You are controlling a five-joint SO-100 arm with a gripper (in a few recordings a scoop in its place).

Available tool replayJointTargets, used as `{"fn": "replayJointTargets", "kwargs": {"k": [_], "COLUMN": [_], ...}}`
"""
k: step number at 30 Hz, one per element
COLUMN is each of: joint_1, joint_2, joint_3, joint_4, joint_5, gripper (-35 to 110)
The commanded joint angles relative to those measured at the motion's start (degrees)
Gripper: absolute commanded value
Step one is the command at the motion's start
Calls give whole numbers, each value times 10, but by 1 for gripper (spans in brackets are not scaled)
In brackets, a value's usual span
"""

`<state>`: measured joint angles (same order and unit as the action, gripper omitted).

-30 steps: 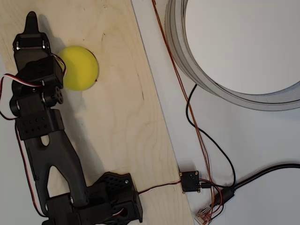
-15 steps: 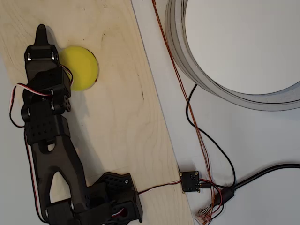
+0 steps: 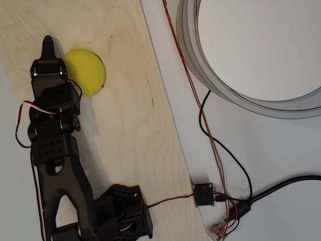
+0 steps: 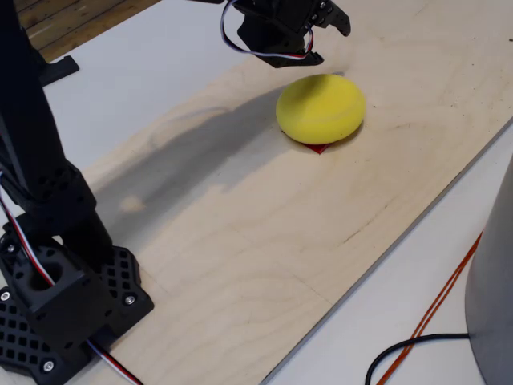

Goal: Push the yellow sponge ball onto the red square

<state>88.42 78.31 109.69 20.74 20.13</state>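
Observation:
The yellow sponge ball (image 3: pixel 88 70) (image 4: pixel 322 107) lies on the plywood board (image 3: pixel 125 125) and covers nearly all of the red square. Only a thin sliver of the red square (image 3: pixel 103 86) (image 4: pixel 318 148) shows at the ball's edge. My black gripper (image 3: pixel 47 44) (image 4: pixel 337 18) sits at the ball's left side in the overhead view, its body overlapping the ball's left rim. The fingers are part open with nothing between them. In the fixed view the gripper hangs just above and behind the ball.
A large grey ring (image 3: pixel 200 65) stands on the white table at the upper right. Orange and black cables (image 3: pixel 210 135) run down to a small black module (image 3: pixel 203 194). The arm's base (image 3: pixel 118 216) (image 4: pixel 56 305) sits at the board's lower end.
The gripper has moved right and down in the overhead view, closing in on the ball's left side. The ball has stayed in place.

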Motion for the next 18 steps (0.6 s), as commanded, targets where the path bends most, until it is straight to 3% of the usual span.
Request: {"fn": "replayJointTargets", "kwargs": {"k": [1, 18], "joint_1": [9, 23], "joint_2": [47, 49], "joint_3": [18, 91], "joint_4": [-14, -96], "joint_5": [4, -17], "gripper": [16, 16]}}
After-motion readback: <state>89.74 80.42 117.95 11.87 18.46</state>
